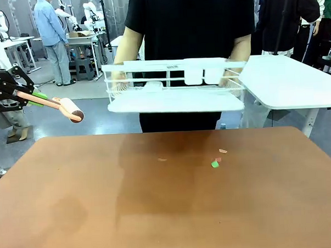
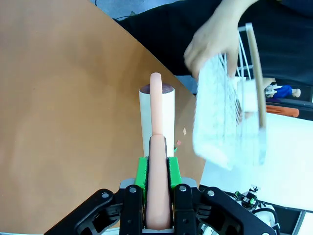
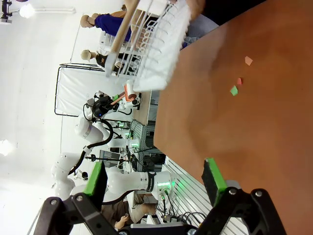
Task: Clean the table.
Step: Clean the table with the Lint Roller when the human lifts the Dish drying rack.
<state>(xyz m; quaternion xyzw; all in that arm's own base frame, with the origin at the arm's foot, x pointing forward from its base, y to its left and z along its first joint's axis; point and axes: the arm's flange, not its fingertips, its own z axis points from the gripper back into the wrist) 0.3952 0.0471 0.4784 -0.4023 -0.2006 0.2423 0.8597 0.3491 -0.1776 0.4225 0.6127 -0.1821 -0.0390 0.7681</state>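
Across the foreground, reddish-brown table (image 1: 169, 211), person (image 1: 188, 24) at its far edge holding white wire rack (image 1: 175, 93) above it, left gripper (image 1: 38, 97) clamped on lint roller (image 1: 71, 110) near the far-left corner, right gripper (image 3: 154, 177) spread wide, paper scraps (image 1: 215, 164) right of centre

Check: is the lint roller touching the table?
Apart. Front view: the lint roller, clamped in the left gripper, hangs clear of the table, off its left corner.
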